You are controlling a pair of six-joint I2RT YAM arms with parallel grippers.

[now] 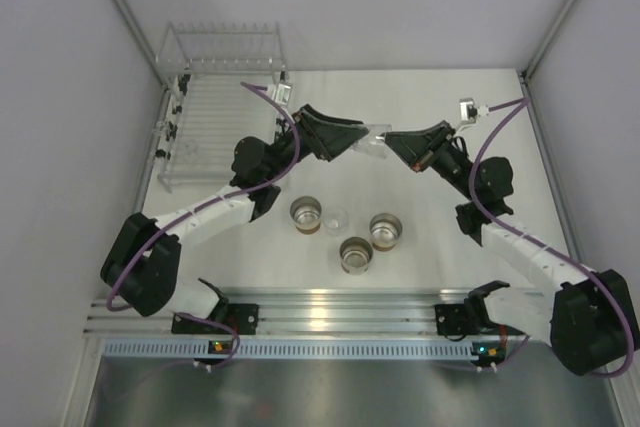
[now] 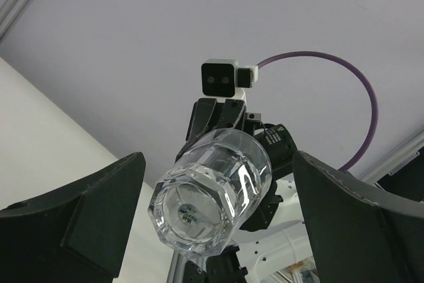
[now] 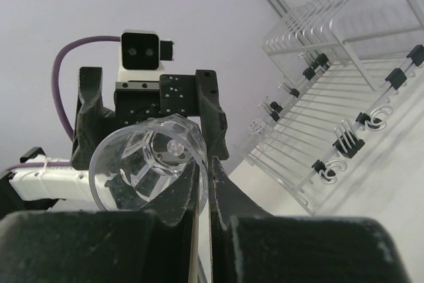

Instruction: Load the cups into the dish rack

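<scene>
Right gripper (image 3: 204,171) pinches wall of clear cup (image 3: 146,157), mid-air. Left gripper (image 1: 362,137) spread wide, cup between its fingers (image 2: 86,210), untouched.

Bright, even light, soft shadows; glints on clear cup (image 2: 212,190), near fingers (image 2: 73,223) blurred

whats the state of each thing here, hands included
held clear cup: in the air, on its side
right hand: shut on held clear cup's wall
left hand: open, fingers either side of that cup
three silver cups: upright on the table
loose clear cup: standing on the table among them
dish rack: on the table, far left; contents unclear
</scene>
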